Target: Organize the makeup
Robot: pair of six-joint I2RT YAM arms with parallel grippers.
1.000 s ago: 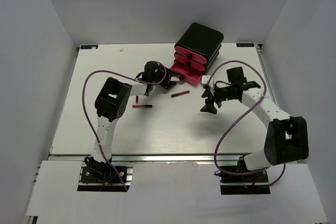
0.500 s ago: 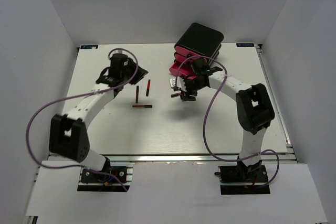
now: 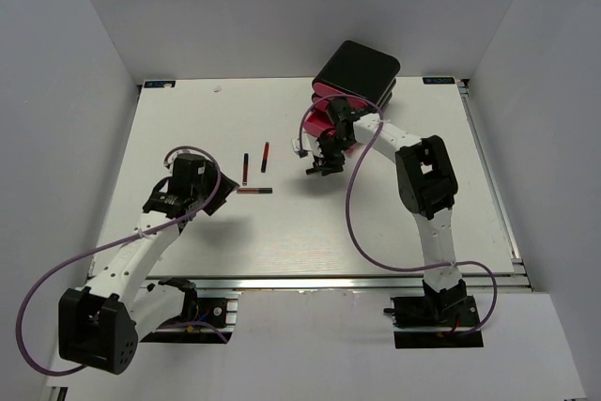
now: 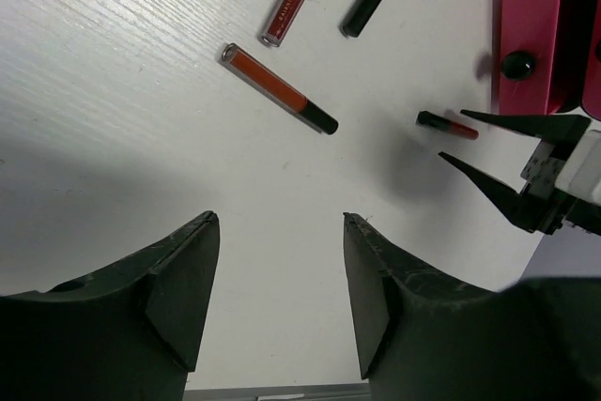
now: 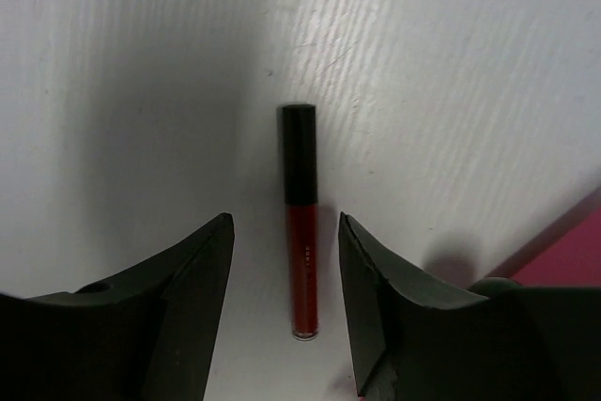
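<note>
My right fingers [image 5: 284, 221] stood apart astride the red stick [image 5: 300, 232] lying on the counter [image 5: 141, 63], grasping nothing yet. I judged the clean way was to drop straight down and pinch it mid-length, so it could neither roll nor swing. The pink drawer [image 5: 563, 260] crowded in at 4 o'clock of my wrist view, and open room lay toward 9. My left fingers [image 4: 279, 223] hung released, with three more sticks [image 4: 280, 89] at 12 o'clock.

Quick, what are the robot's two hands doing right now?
Left gripper: open, holding nothing.
Right gripper: open, straddling a red makeup stick, not gripping it.
</note>
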